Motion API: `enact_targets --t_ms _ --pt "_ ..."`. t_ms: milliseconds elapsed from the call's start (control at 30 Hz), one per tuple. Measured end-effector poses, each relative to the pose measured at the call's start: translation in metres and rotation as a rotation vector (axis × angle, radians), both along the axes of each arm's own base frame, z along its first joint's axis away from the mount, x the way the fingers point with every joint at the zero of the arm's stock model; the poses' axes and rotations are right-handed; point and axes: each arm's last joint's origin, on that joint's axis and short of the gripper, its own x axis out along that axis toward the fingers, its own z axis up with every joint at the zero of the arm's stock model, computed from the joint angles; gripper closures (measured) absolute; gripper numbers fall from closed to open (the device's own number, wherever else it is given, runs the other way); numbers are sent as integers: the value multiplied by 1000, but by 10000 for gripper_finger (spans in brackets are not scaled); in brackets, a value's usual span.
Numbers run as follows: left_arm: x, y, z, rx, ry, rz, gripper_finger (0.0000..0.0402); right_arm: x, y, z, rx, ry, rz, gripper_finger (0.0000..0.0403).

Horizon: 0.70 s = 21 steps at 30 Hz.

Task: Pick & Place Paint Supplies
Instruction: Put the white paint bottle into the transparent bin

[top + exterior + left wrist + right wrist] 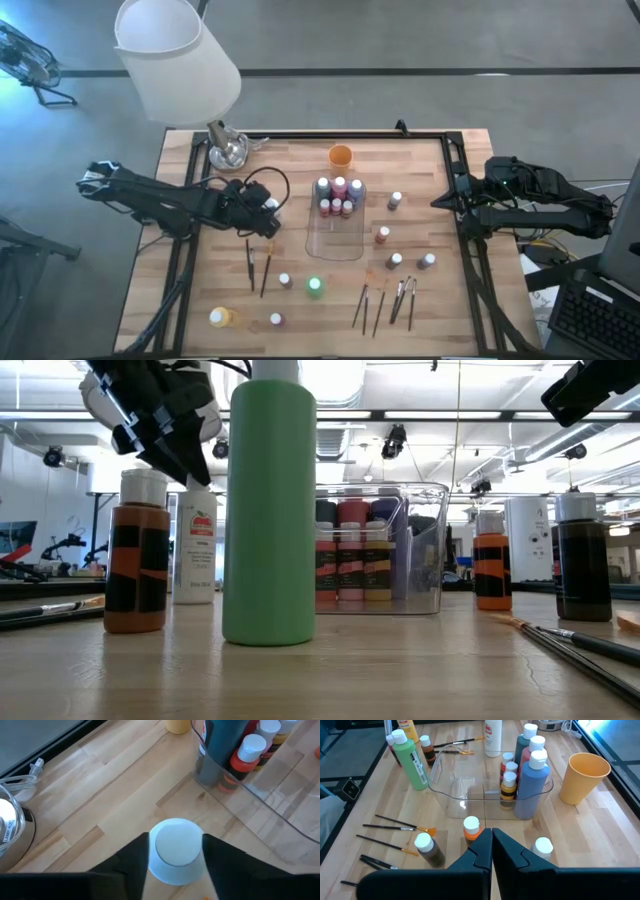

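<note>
My left gripper (268,220) stands left of the clear tray (335,240), shut on a white bottle with a red label (197,550). Several paint bottles (336,198) stand in the tray's far end. More stand on the table: a green one (315,287), a yellow one (222,318), and small ones right of the tray (396,262). Thin brushes lie near the left (256,266) and near the front edge (383,303). My right gripper (492,845) is shut on nothing and waits at the table's right edge (440,202). My left gripper pinches the white bottle's round cap (176,842) between its two fingers (137,865), one on each side. The fingers slant down at it from the table's left. The bottle stands upright below them; its base is on the table.
An orange cup (341,155) stands just beyond the tray. A lamp with a white shade (180,55) and a metal base (228,150) occupies the far left corner. Bare wood lies between the tray and the left brushes. A black frame borders the table.
</note>
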Motion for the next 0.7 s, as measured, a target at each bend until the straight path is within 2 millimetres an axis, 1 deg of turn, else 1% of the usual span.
enact_targets --t_ms 133,167,500,700 --pt "0 0 -2 0 1 2 278 0 0 0 0 0 0 394" --pt "0 0 -2 -1 0 2 283 0 0 0 0 0 0 394" --pt "1 0 1 -3 -3 -8 283 0 0 0 0 0 0 394" --pt "3 -1 9 9 -19 -29 283 0 0 0 0 0 0 394"
